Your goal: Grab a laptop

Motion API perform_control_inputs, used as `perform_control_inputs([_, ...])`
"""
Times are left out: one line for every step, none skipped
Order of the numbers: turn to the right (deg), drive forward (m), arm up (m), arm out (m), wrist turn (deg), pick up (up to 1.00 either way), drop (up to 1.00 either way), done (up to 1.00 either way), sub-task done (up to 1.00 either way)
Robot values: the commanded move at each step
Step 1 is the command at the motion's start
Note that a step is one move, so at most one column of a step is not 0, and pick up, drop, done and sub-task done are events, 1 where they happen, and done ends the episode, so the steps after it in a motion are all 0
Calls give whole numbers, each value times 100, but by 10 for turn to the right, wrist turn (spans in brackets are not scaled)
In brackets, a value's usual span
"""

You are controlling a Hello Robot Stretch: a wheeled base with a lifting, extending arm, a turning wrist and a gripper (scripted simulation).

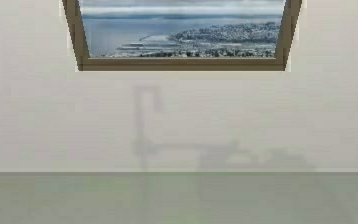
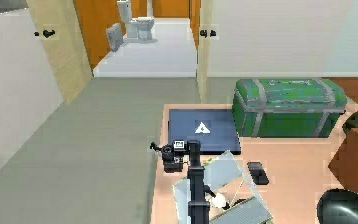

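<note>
The dark arm (image 2: 194, 190) rises from the arm side view's bottom edge, the gripper (image 2: 159, 150) at its far end pointing toward that view's left, and whether it holds anything cannot be told.

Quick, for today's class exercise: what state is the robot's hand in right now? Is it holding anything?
Hand: cannot be told whether it is open or closed, or whether it holds anything; it is near the dark laptop lying on the table.
</note>
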Motion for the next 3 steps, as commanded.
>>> perform_control_inputs([0, 0, 0, 0, 0, 100, 0, 0, 0])
perform_control_inputs([0, 0, 10, 0, 0, 0, 0, 0, 0])
perform_control_inputs([0, 0, 0, 0, 0, 0, 0, 100, 0])
